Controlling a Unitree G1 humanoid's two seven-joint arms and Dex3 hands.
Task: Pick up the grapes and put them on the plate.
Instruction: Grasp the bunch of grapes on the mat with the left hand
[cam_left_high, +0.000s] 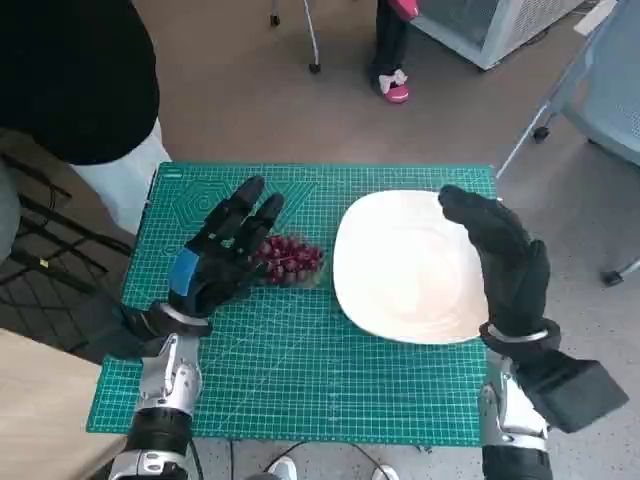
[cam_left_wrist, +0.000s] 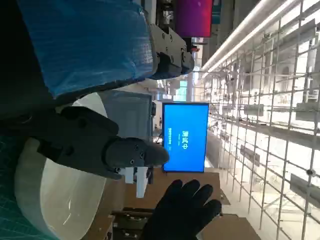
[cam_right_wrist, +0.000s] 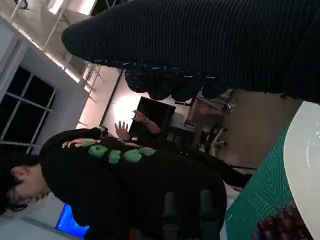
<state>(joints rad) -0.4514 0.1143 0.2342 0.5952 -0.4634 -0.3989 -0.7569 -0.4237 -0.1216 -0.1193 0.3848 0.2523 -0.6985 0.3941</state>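
A bunch of dark red grapes (cam_left_high: 290, 260) lies on the green cutting mat (cam_left_high: 300, 370), just left of the white plate (cam_left_high: 410, 265). My left hand (cam_left_high: 225, 252) hovers above and just left of the bunch with its fingers stretched out and apart, holding nothing. My right hand (cam_left_high: 505, 262) hovers over the plate's right part, fingers extended and empty. The left wrist view shows the plate (cam_left_wrist: 55, 200) and the gloved right hand (cam_left_wrist: 182, 210), but not the grapes. In the right wrist view the grapes (cam_right_wrist: 280, 225) appear beside the plate's rim (cam_right_wrist: 305, 165).
A person in black (cam_left_high: 70, 70) sits close to the mat's far left corner and also shows in the right wrist view as the person (cam_right_wrist: 125, 175). Chair legs (cam_left_high: 310, 40) and a pink shoe (cam_left_high: 395, 88) stand on the floor beyond the table.
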